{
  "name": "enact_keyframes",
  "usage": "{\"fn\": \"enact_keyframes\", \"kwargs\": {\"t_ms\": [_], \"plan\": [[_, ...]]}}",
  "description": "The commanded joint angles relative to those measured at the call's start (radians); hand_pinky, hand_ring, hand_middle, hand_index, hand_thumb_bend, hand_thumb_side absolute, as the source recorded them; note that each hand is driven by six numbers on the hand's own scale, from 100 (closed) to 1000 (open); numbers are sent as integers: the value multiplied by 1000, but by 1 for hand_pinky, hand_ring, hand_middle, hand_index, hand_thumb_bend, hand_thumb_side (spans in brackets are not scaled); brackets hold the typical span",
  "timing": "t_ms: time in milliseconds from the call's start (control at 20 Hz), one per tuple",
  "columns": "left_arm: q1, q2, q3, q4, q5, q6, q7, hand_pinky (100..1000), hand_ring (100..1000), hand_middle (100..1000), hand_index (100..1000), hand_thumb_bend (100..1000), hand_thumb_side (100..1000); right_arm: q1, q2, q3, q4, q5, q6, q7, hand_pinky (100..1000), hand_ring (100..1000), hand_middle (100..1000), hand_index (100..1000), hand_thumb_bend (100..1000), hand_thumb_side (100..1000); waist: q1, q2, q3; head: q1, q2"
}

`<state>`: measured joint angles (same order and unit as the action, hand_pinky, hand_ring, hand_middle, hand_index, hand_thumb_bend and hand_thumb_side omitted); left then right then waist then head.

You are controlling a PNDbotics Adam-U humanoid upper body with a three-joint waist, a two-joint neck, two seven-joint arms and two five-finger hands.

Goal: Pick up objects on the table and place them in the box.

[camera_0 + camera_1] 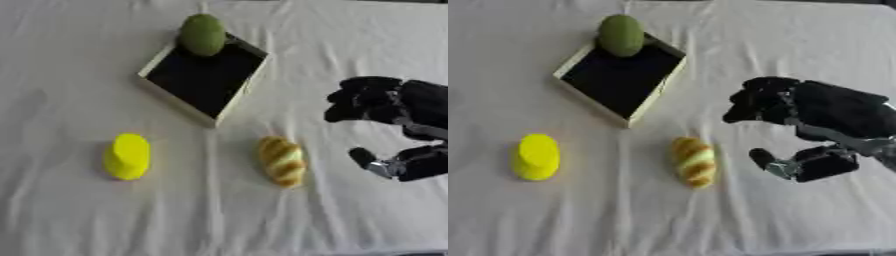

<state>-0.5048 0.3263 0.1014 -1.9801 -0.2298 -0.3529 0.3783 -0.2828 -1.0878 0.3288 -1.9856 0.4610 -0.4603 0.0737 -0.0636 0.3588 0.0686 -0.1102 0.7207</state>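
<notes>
Count: 1 box (171, 90), black inside, pale rim. 1 green oval fruit (203, 34) at its far corner. 1 yellow object (128, 156) on the white cloth (70, 215). 1 bread loaf (282, 161), striped golden. 1 robot hand (807, 135) visible. 3 loose items total.

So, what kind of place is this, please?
Probably a robot test bench rather than a home: a table under a plain white cloth, toy-like props such as a bread loaf and a yellow object, and a shallow box.
</notes>
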Motion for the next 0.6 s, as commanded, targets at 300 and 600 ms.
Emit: {"fn": "enact_keyframes", "kwargs": {"t_ms": [300,600], "plan": [[-12,20,-7,-20,12,-2,-14,750,753,726,903,100,350,-58,1,55,-14,-89,101,171,1000,952,773,956,100,214,0,-22,3,-7,6],[-12,19,-10,-20,16,-3,-20,750,753,725,900,100,350,-104,30,64,-14,-144,147,262,1000,972,785,958,100,213,-1,-22,5,-7,9]]}}
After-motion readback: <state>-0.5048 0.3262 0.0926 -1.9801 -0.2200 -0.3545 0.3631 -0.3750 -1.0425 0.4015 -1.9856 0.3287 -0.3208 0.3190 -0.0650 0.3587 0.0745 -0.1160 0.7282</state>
